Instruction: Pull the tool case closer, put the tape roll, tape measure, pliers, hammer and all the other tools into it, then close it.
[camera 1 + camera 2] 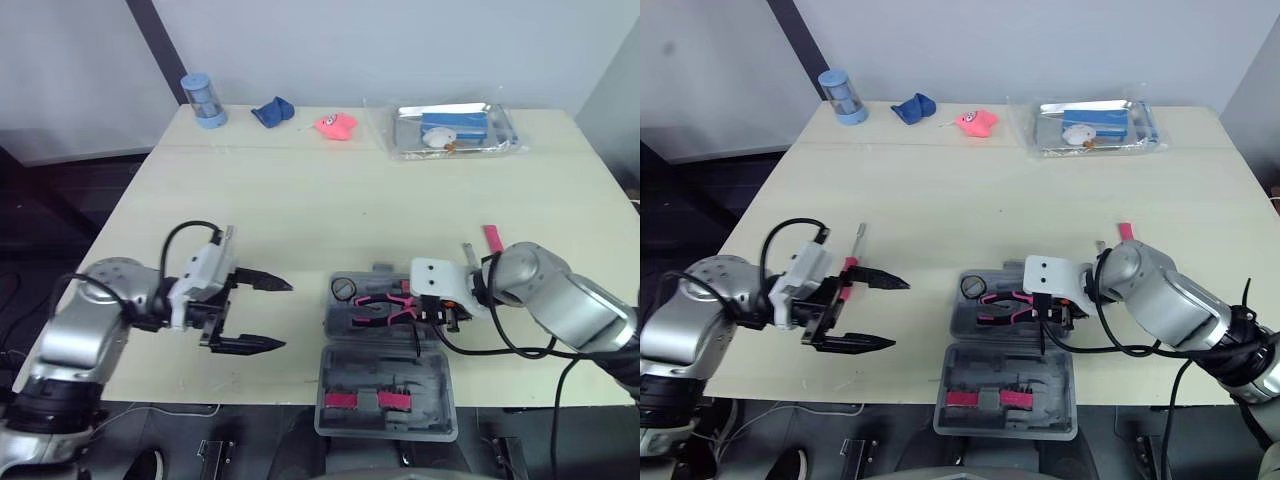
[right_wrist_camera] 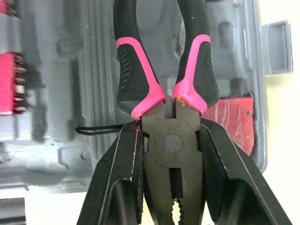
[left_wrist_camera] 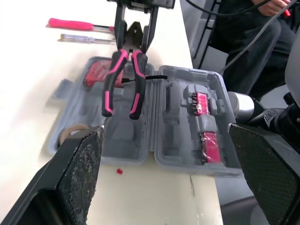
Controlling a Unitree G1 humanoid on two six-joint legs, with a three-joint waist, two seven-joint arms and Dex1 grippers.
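The grey tool case (image 1: pixel 345 322) lies open at the table's front edge, its lid (image 1: pixel 385 405) hanging over the edge with pink bit holders (image 1: pixel 340 400) in it. My right gripper (image 2: pixel 169 140) is shut on the head of the pink-and-black pliers (image 1: pixel 385 308), holding them just above the case's base. In the base sit a tape roll (image 1: pixel 343 289) and a red tape measure (image 2: pixel 229 126). My left gripper (image 1: pixel 270 315) stands open, holding nothing, to the left of the case. Behind the case lie a pink-handled hammer (image 1: pixel 492 238) and a clear-handled screwdriver (image 3: pixel 77 38).
At the far edge stand a blue cup (image 1: pixel 203 98), a blue cloth (image 1: pixel 272 110), a pink object (image 1: pixel 335 125) and a clear bag holding a tray (image 1: pixel 455 130). A thin tool with a pink part (image 1: pixel 850 255) lies by my left gripper. A person (image 3: pixel 248 28) sits by the table's front edge.
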